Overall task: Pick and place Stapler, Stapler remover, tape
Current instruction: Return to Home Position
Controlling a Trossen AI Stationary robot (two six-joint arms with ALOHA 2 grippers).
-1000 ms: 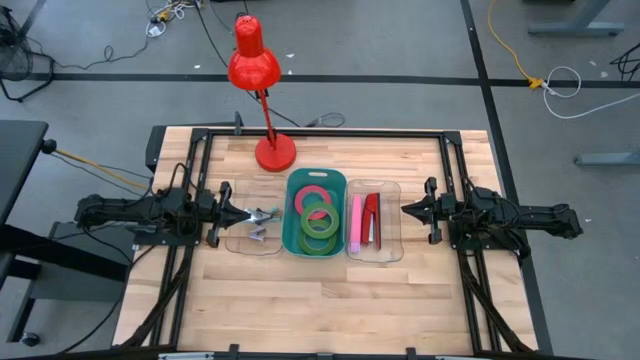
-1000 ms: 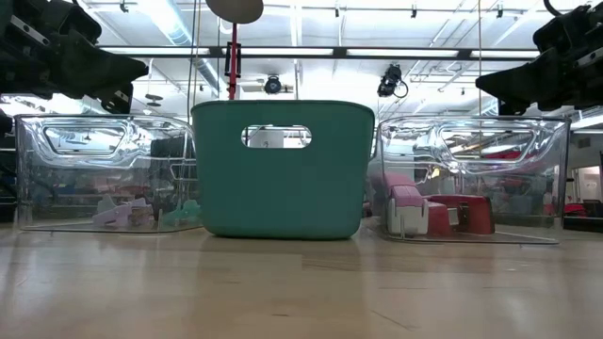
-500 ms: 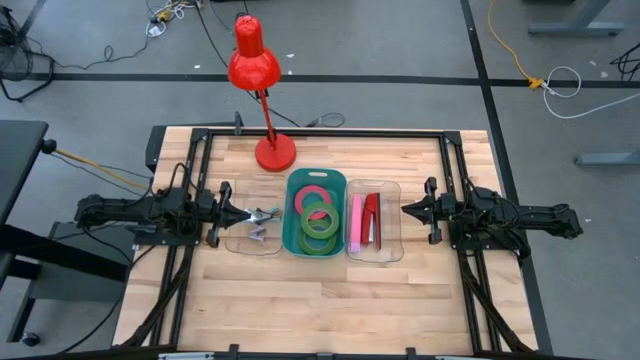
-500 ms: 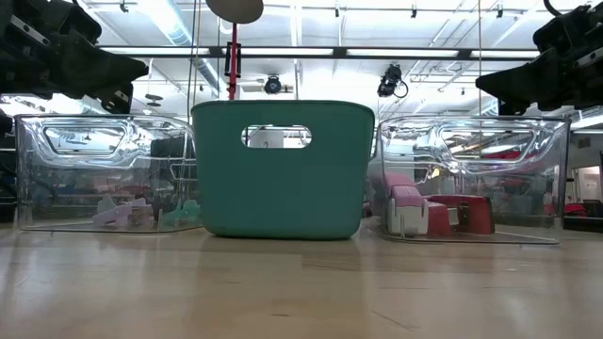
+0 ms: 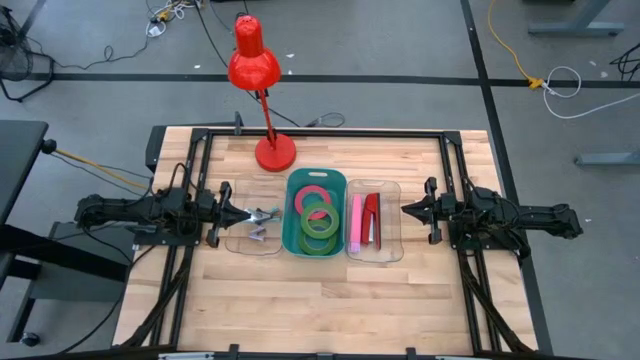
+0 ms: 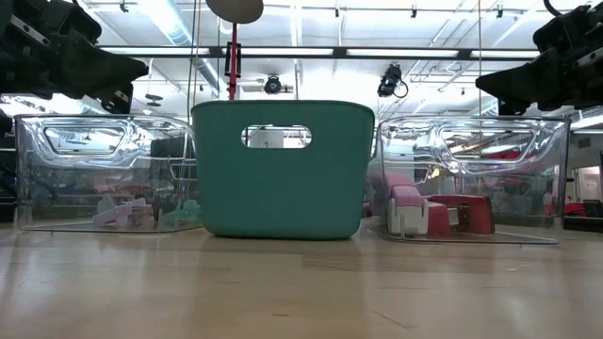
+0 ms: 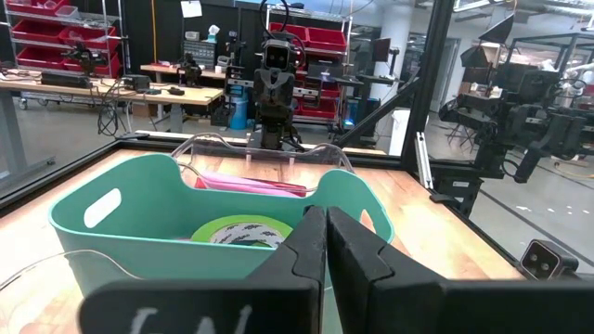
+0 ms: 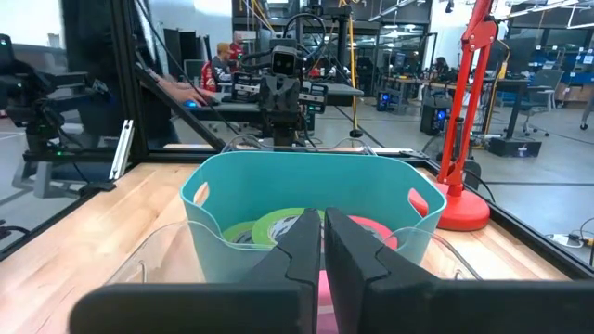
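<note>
A teal bin (image 5: pixel 316 212) in the middle of the table holds tape rolls: a pink one (image 5: pixel 313 197) and green ones (image 5: pixel 320 222). To its left, a clear container (image 5: pixel 236 240) holds small staple removers (image 5: pixel 259 231). To its right, another clear container (image 5: pixel 388 245) holds a pink stapler (image 5: pixel 356 222) and a red stapler (image 5: pixel 371 218). My left gripper (image 5: pixel 243 212) is shut, pointing level over the left container's outer end. My right gripper (image 5: pixel 405 210) is shut and level beside the right container's outer end. Each wrist view shows its own shut fingers (image 7: pixel 325 223) (image 8: pixel 322 227) facing the teal bin.
A red desk lamp (image 5: pixel 255 60) stands on its round base (image 5: pixel 275 153) behind the teal bin, its shade leaning out past the table's far edge. Black frame rails (image 5: pixel 320 132) run along the far and side edges. Bare wood (image 5: pixel 320 300) lies between the containers and the near edge.
</note>
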